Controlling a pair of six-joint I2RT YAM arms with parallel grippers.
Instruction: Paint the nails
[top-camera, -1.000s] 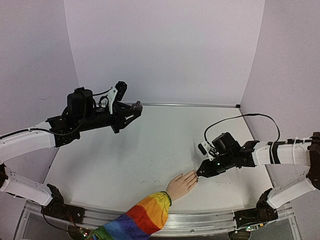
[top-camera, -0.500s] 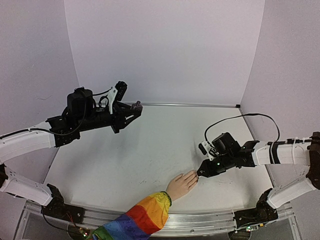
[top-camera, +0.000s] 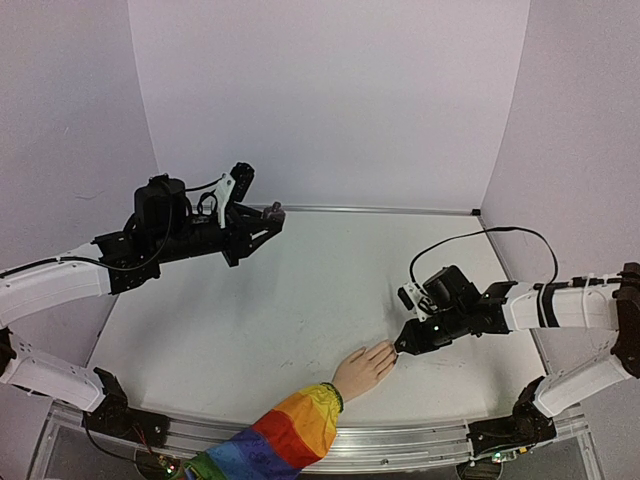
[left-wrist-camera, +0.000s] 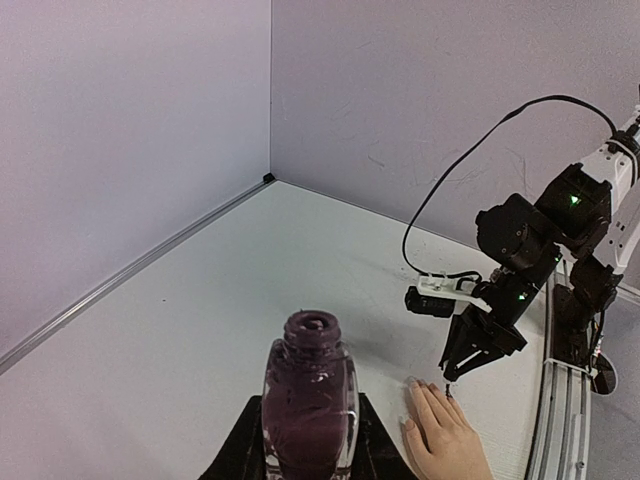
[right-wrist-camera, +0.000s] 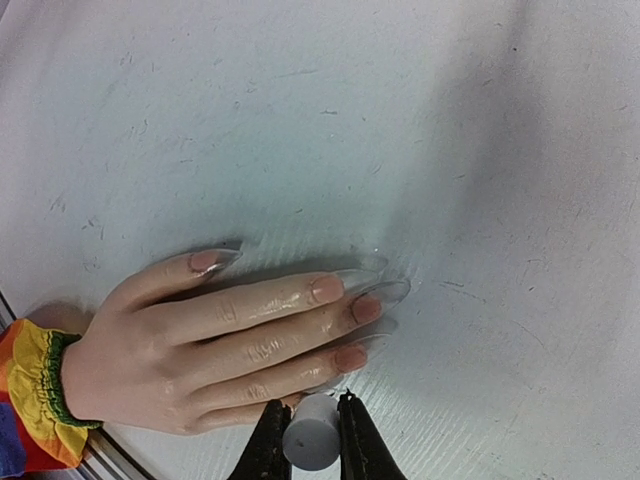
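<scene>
A pale mannequin hand (right-wrist-camera: 200, 345) in a rainbow-striped sleeve (top-camera: 290, 430) lies palm down near the table's front edge. Its nails (right-wrist-camera: 385, 293) are long, clear and pointed, with no polish that I can make out. My right gripper (right-wrist-camera: 308, 403) is shut on a grey brush cap (right-wrist-camera: 310, 442), right over the little finger's tip, which it hides. In the top view that gripper (top-camera: 402, 348) touches the fingertips. My left gripper (left-wrist-camera: 308, 425), held high at the back left, is shut on an uncapped bottle of dark purple polish (left-wrist-camera: 308, 395), upright.
Lilac walls (top-camera: 330, 100) close the table at the back and on both sides. A metal rail (top-camera: 420, 442) runs along the front edge. A black cable (top-camera: 480, 236) loops above my right arm.
</scene>
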